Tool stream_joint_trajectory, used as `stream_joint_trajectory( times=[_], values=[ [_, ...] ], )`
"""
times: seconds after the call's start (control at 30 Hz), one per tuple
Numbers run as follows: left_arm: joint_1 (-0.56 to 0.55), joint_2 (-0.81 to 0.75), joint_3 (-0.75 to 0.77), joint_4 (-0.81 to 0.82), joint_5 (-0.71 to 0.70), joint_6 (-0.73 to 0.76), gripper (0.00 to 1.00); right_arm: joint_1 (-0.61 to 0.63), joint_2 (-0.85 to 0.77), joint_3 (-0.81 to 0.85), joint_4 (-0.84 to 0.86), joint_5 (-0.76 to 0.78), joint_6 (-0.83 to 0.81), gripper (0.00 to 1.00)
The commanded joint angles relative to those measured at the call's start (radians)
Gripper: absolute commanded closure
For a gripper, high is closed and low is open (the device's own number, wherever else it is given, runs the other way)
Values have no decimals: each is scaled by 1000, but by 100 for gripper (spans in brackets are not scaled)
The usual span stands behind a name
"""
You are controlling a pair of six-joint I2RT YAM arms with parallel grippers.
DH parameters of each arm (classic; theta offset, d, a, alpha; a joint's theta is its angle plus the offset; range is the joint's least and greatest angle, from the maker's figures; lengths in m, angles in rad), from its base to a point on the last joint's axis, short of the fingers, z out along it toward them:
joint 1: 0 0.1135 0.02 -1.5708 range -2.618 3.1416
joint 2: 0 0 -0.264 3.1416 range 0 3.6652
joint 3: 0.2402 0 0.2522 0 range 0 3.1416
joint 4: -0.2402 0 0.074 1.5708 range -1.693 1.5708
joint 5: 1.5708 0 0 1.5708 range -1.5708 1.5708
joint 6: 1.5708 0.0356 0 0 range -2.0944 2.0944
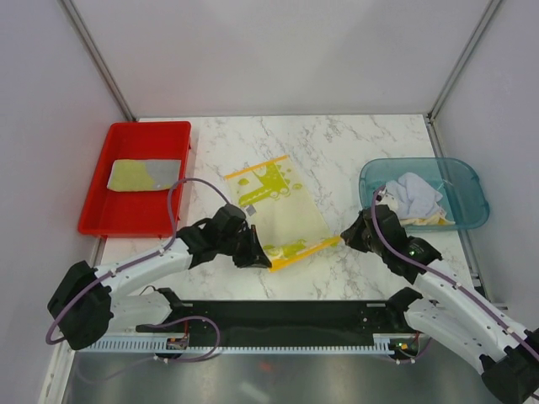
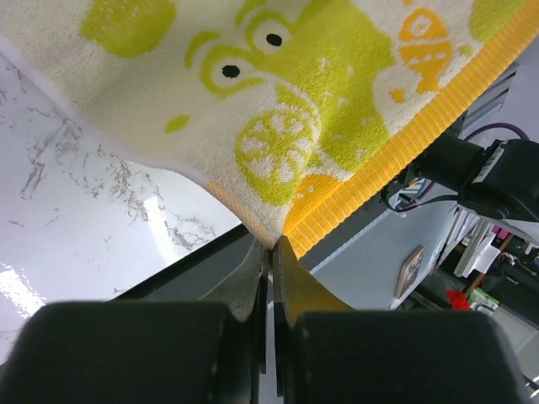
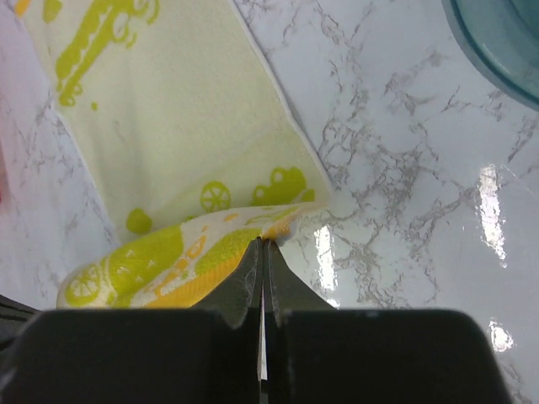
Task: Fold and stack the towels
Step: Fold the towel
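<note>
The left pincer has its 2 dark fingers pressed together on one corner of a towel. The cloth lifts away from that corner and fills the top of the view. It is cream with lime-green and yellow prints, and an orange ribbed border runs along its right edge. The white marble bench lies below on the left. A black arm segment shows at the right.

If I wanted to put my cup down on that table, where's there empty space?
The widest bare marble lies between the printed towel and the teal bin, and behind the towel. A narrower strip runs between the red tray and the towel. The near edge is crowded: the left gripper and right gripper each pinch a towel corner there.
</note>
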Motion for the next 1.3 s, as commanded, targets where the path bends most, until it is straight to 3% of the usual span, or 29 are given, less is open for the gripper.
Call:
stream_joint_trajectory(
  times=[0.0,0.13,0.3,0.5,0.67,1.07,1.13,1.27],
  values=[
    [17,-8,-10,-22,-49,-32,98,-1,-23,-17,67,20,-4,100],
    [132,38,42,-23,-3,11,98,-1,90,96,197,77,-27,100],
    [348,127,151,-35,92,109,98,-1,414,379,296,105,-116,100],
    [488,276,302,-51,136,175,98,-3,721,624,334,128,-209,100],
    [552,470,416,-51,178,203,98,-8,964,817,352,114,-251,100],
    [628,632,517,-51,146,211,98,-64,1304,1101,386,-59,-292,100],
    [637,646,534,-51,143,215,93,-70,1327,1130,386,-72,-295,98],
    [655,650,570,-57,135,194,68,-84,1396,1208,368,-122,-314,83]
  ],
)
